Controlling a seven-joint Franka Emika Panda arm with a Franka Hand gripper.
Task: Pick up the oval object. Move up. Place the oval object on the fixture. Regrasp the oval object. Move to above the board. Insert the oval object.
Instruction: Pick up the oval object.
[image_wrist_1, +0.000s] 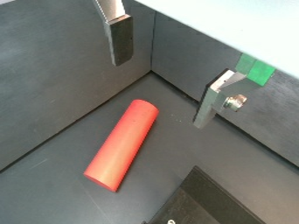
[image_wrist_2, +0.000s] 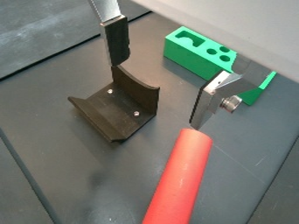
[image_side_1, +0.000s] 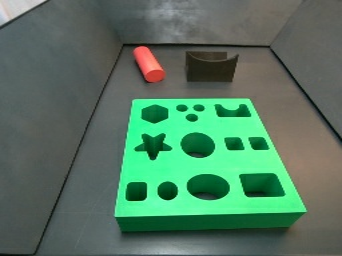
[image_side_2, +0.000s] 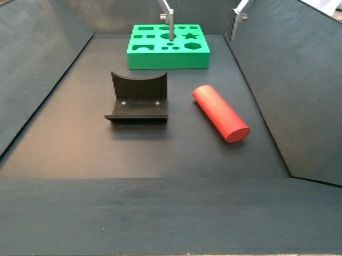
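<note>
1. The hand (image_wrist_2: 163, 79) hung in the air with its fingers (image_wrist_1: 121, 39) spread apart and nothing between them.
2. The oval object (image_side_2: 221, 112) lay flat on the dark floor, just beside the fixture (image_side_2: 136, 97) but apart from it.
3. The board (image_side_1: 201, 165) lay flat near the fixture, with the hand's fingertips high up and short of it.

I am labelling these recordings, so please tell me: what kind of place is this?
Probably a robot test cell for peg insertion: a dark walled bin holding a green board with shaped holes, a red oval object, a notched fixture, with the open gripper above.
</note>
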